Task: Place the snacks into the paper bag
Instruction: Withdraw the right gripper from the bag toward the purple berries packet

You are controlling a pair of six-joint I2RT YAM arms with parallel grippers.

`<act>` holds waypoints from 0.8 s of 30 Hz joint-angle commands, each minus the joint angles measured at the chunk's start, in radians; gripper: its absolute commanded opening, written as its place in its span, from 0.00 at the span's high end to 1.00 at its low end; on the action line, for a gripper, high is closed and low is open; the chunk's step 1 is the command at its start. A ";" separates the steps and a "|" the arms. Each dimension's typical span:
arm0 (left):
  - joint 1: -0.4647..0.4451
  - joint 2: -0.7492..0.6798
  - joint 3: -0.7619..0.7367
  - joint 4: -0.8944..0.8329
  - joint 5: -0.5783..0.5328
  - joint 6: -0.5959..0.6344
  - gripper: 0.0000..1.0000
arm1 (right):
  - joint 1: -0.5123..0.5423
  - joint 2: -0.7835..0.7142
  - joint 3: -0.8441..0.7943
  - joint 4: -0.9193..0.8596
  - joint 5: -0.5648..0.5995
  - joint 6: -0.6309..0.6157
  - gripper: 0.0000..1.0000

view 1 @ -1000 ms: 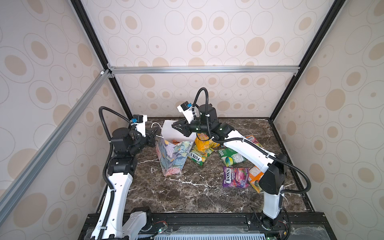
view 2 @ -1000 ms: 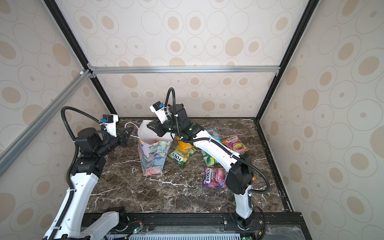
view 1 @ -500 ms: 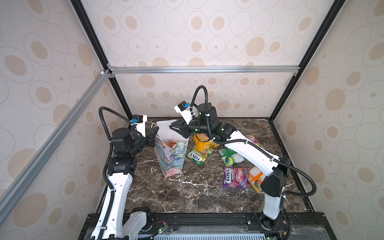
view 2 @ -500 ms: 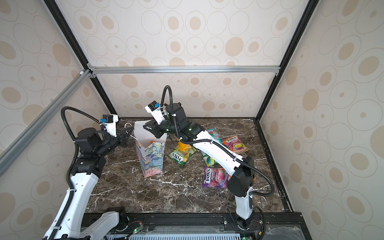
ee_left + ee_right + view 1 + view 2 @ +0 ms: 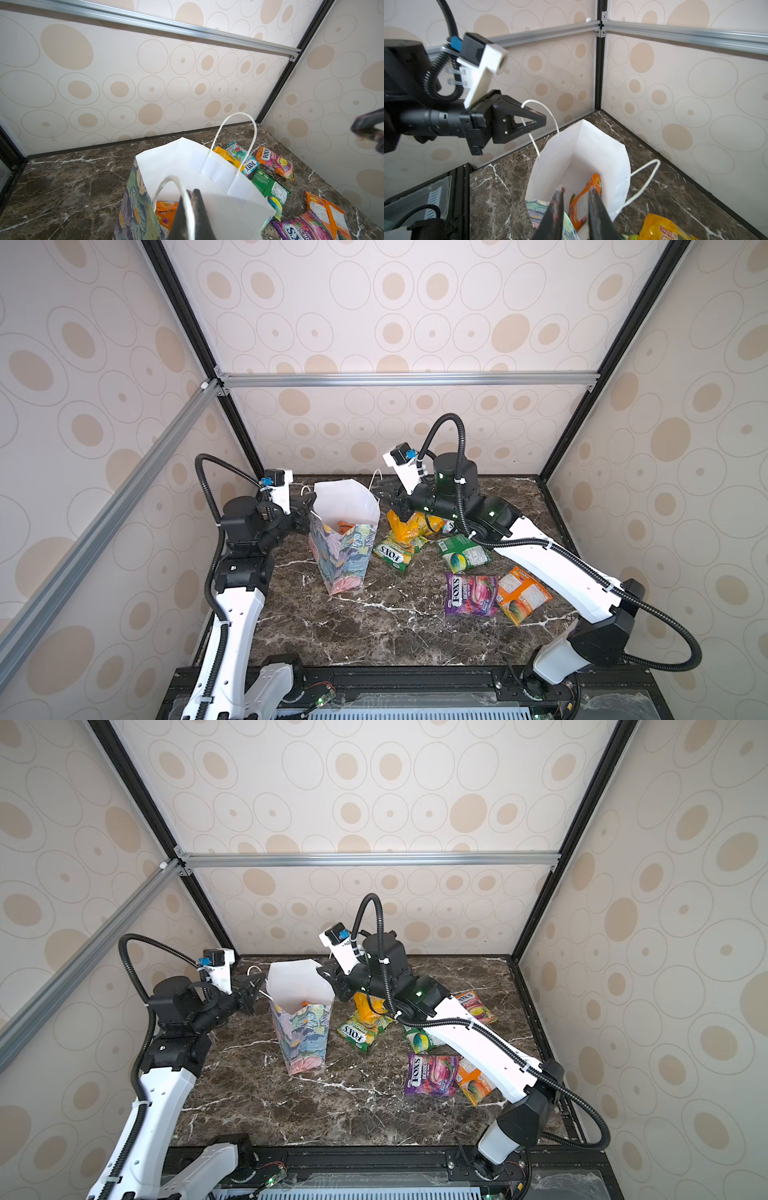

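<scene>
Left of the paper bag (image 5: 162, 166), only your wrist views tell: left gripper (image 5: 189, 195) pinches its white handle (image 5: 166, 182), right gripper (image 5: 576, 190) is spread, empty

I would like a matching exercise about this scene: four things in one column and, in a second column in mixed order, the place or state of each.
Column 1
1. left tool
2. right tool
3. paper bag
4. purple FOX'S packet

Column 2
A. lies flat on the marble table, outside the bag
B. open, holding nothing, at the bag's rim
C. stands with its mouth open, an orange packet inside
D. shut on a white cord handle

Pairs: 1-D, 2-B, 3-C, 4-A.
</scene>
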 commanded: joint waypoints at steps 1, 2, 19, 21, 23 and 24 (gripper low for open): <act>0.009 -0.012 0.006 0.007 0.002 0.022 1.00 | -0.002 -0.061 -0.055 -0.088 0.100 -0.039 0.76; 0.010 -0.010 0.004 0.008 0.001 0.021 1.00 | -0.003 -0.083 -0.078 -0.097 0.119 -0.041 0.75; 0.013 -0.020 0.001 0.008 -0.003 0.024 1.00 | -0.155 -0.345 -0.347 -0.276 0.274 0.101 0.73; 0.012 -0.019 0.001 0.007 -0.006 0.024 1.00 | -0.172 -0.341 -0.344 -0.310 0.272 0.114 0.73; 0.013 -0.018 0.001 0.007 -0.008 0.026 1.00 | -0.184 -0.340 -0.348 -0.338 0.271 0.131 0.73; 0.012 -0.017 0.002 0.006 -0.008 0.026 1.00 | -0.191 -0.341 -0.352 -0.352 0.271 0.140 0.73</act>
